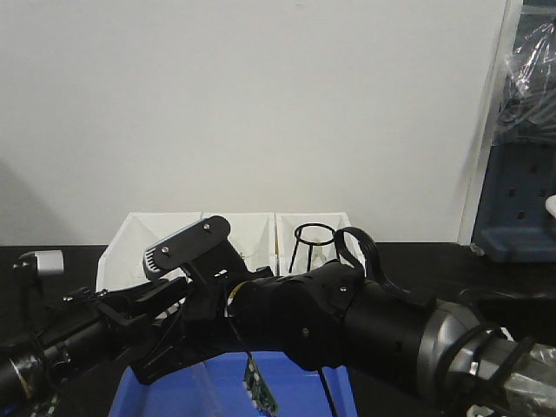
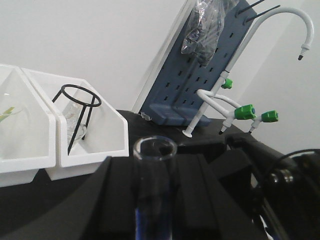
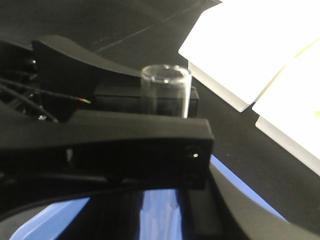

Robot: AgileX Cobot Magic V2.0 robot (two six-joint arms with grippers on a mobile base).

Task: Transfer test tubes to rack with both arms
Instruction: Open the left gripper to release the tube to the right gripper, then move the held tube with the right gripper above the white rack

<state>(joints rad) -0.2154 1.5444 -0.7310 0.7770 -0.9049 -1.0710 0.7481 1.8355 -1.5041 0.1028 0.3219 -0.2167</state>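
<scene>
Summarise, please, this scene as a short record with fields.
Left end effector: shut on an upright tube
Right end effector: shut on a tube; cannot tell whether it is the same one
Position: both meet above the blue tray
Behind: three white bins; black wire tripod
Rack: not in view
</scene>
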